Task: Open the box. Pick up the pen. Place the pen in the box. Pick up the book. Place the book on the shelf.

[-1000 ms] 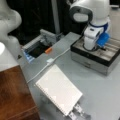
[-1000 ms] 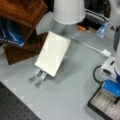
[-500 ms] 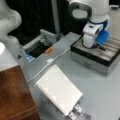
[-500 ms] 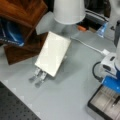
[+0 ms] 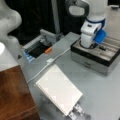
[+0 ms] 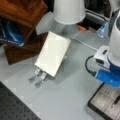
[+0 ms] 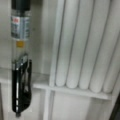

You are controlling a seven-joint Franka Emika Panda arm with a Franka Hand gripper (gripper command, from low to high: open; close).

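Pen (image 7: 21,50) lies flat inside the box (image 5: 90,58), in a narrow compartment beside a row of pale ridges, as the wrist view shows. In both front views it shows as a small dark sliver in the tray (image 5: 102,47) (image 6: 116,100). The box stands with its pale, divided inside exposed, so opening it looks done.

The gripper (image 5: 88,45) hangs low over the box, at its end nearest the bin (image 5: 37,50), its tip a little above the rim. No fingers show in the wrist view, and the front views hide them behind the white hand. I cannot tell whether the pincer is released or clenched, but it does not touch the pen.

My judgement is that the step in hand is placing the pen in the box, and that it is at or very near its end, since the pen seems to rest on the compartment floor.

The book (image 5: 58,88) (image 6: 52,52) lies well apart from the box on the table, one short edge resting over two slotted strips (image 5: 77,112). It is not on the shelf (image 5: 15,95), which stands farther from the box than the book, so that part of the task is not yet done.

Whatever move follows calls first for the pincer to stay clear of the pen, and for a straight rise away from the box, so that neither its walls nor its dividers are caught.
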